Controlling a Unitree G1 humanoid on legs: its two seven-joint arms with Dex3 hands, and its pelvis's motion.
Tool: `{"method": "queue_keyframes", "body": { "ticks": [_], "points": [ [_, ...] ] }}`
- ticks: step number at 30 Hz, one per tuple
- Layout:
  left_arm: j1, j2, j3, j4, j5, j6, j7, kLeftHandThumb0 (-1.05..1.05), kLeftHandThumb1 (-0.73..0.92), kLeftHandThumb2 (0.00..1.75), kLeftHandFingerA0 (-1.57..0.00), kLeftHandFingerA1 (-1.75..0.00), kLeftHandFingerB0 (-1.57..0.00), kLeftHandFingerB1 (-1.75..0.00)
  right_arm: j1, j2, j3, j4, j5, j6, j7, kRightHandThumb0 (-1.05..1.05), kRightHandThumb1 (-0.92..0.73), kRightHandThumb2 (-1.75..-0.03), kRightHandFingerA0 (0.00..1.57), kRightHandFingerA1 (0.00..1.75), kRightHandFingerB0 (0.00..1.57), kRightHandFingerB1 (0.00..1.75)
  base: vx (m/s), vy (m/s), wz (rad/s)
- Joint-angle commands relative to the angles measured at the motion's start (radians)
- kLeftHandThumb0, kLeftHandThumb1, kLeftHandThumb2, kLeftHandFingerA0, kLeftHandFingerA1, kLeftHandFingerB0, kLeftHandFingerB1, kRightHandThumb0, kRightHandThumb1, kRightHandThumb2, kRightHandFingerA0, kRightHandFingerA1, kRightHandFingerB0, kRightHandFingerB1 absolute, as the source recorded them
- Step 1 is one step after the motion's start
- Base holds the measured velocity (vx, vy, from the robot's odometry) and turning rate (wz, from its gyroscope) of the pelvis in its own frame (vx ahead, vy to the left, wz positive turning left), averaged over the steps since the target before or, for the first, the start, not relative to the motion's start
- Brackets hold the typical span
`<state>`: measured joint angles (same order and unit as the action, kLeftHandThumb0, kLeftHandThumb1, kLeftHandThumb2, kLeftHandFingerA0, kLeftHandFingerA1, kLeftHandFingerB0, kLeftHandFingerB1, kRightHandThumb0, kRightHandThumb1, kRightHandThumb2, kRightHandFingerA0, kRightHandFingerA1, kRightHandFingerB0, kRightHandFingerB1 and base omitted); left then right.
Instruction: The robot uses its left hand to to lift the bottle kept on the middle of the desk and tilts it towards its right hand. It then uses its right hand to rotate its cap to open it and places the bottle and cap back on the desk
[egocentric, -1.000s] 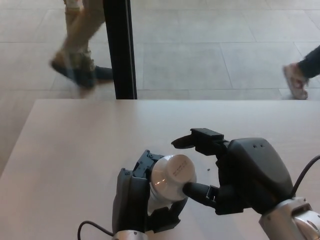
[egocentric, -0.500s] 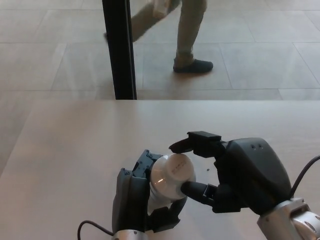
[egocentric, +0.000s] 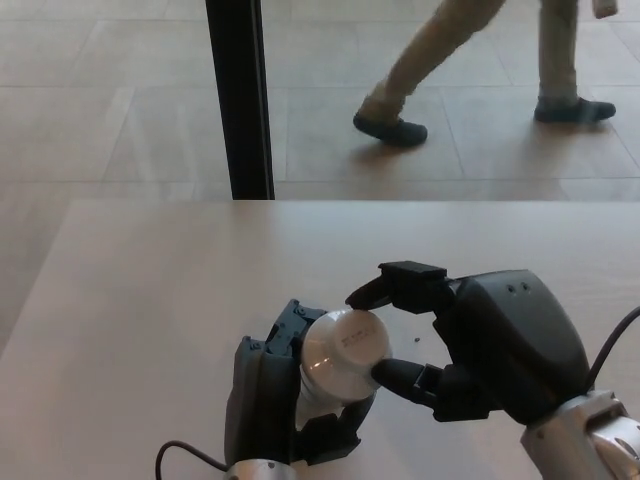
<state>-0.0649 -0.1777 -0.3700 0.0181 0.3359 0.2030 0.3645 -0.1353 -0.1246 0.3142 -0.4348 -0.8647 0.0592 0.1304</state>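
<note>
Bottle (egocentric: 322, 385), held off the desk (egocentric: 150, 300) near its front edge in the left hand (egocentric: 270, 400), white cap (egocentric: 345, 345) tilted rightward: probably light, rigid, smooth-sided; best purchase is the cap rim, where the right hand (egocentric: 470, 350) pinches with thumb and finger.

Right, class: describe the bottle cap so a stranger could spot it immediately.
Start at the pale wooden desk and look to its near edge, where two black robot hands meet. The cap is the round, shiny white disc between them, on the light-coloured bottle among the dark fingers.
</note>
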Motion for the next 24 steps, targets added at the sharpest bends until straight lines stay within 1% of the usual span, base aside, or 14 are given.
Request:
{"method": "queue_keyframes", "body": {
  "ticks": [1,2,5,6,7,8,9,10,11,12,15,16,18,24],
  "points": [
    [0.031,-0.013,0.000,0.034,0.013,0.077,-0.015,0.15,0.75,1.17,-0.77,-1.75,-0.59,-1.61,-0.016,-0.014,0.002,0.006,-0.015,0.027,0.024,-0.31,-0.55,-0.76,1.01,1.71,0.91,0.81,0.00,0.000,0.00],
    [0.030,-0.013,0.000,0.037,0.016,0.074,-0.011,0.14,0.79,1.16,-0.95,-1.75,-0.71,-1.46,-0.025,-0.019,0.005,0.008,-0.017,0.021,0.028,-0.31,-0.53,-0.77,1.01,1.72,0.91,0.83,0.00,0.000,0.00],
    [0.033,-0.016,0.000,0.033,0.019,0.090,-0.009,0.13,0.77,1.16,-0.95,-1.75,-0.71,-1.46,-0.035,-0.032,0.016,0.010,-0.022,0.008,0.029,-0.30,-0.53,-0.80,1.00,1.74,0.91,0.87,0.00,0.000,0.00],
    [0.035,-0.015,0.002,0.033,0.014,0.083,-0.012,0.12,0.76,1.15,-0.95,-1.75,-0.71,-1.47,-0.041,-0.039,0.022,0.014,-0.031,0.002,0.030,-0.35,-0.46,-1.00,1.23,1.33,0.87,0.93,0.00,0.000,0.00],
    [0.035,-0.012,0.001,0.034,0.015,0.080,-0.014,0.12,0.74,1.13,-0.74,-1.75,-0.57,-1.64,-0.048,-0.045,0.028,0.013,-0.040,0.006,0.044,-0.30,-0.53,-0.84,0.99,1.75,0.89,0.96,0.00,0.000,0.00],
    [0.036,-0.011,-0.001,0.035,0.015,0.076,-0.015,0.12,0.77,1.15,-0.96,-1.75,-0.71,-1.46,-0.062,-0.052,0.038,0.016,-0.044,0.002,0.051,-0.35,-0.46,-1.02,1.23,1.33,0.88,0.97,0.00,0.000,0.00],
    [0.038,-0.010,-0.001,0.036,0.012,0.072,-0.016,0.12,0.79,1.11,-0.96,-1.75,-0.70,-1.45,-0.070,-0.056,0.043,0.020,-0.043,-0.003,0.051,-0.30,-0.48,-0.91,0.99,1.75,0.90,1.02,0.00,0.000,0.00],
    [0.039,-0.006,-0.004,0.036,0.015,0.068,-0.018,0.12,0.79,1.08,-0.96,-1.75,-0.69,-1.44,-0.079,-0.061,0.050,0.024,-0.044,-0.008,0.048,-0.38,-0.45,-1.01,1.24,1.34,0.88,0.93,0.00,0.000,0.00],
    [0.040,-0.006,-0.005,0.035,0.016,0.069,-0.017,0.12,0.79,1.08,-0.96,-1.75,-0.69,-1.44,-0.080,-0.063,0.052,0.023,-0.043,-0.007,0.047,-0.38,-0.45,-1.01,1.24,1.34,0.88,0.93,0.00,0.000,0.00],
    [0.041,-0.007,-0.004,0.035,0.017,0.069,-0.013,0.09,0.77,1.01,-0.73,-1.75,-0.55,-1.60,-0.089,-0.063,0.061,0.022,-0.046,-0.013,0.046,-0.31,-0.48,-0.89,1.01,1.75,0.91,0.98,0.00,0.000,0.00],
    [0.035,-0.005,-0.008,0.048,0.029,0.058,0.000,0.10,0.76,1.00,-0.71,-1.75,-0.55,-1.60,-0.098,-0.061,0.076,0.021,-0.037,-0.018,0.048,-0.27,-0.49,-0.90,1.11,1.75,0.90,0.94,0.00,0.000,0.00],
    [0.033,-0.008,-0.007,0.058,0.032,0.053,0.012,0.10,0.88,0.86,-0.81,-1.65,-0.64,-1.35,-0.097,-0.059,0.087,0.018,-0.035,-0.020,0.051,-0.31,-0.46,-0.89,1.03,1.75,0.93,0.92,0.00,0.000,0.00],
    [0.033,-0.015,-0.010,0.052,0.042,0.080,0.022,0.11,0.88,0.88,-0.57,-1.75,-0.56,-1.43,-0.088,-0.059,0.095,0.020,-0.032,-0.024,0.039,-0.30,-0.41,-0.95,1.06,1.75,0.94,0.95,0.00,0.000,0.00],
    [0.039,-0.013,-0.001,0.051,0.027,0.069,0.021,0.12,0.89,0.86,-0.60,-1.75,-0.56,-1.43,-0.070,-0.064,0.108,-0.010,-0.030,0.022,0.107,-0.34,-0.42,-0.87,1.04,1.75,0.91,0.92,0.00,0.000,0.00]
  ]
}}
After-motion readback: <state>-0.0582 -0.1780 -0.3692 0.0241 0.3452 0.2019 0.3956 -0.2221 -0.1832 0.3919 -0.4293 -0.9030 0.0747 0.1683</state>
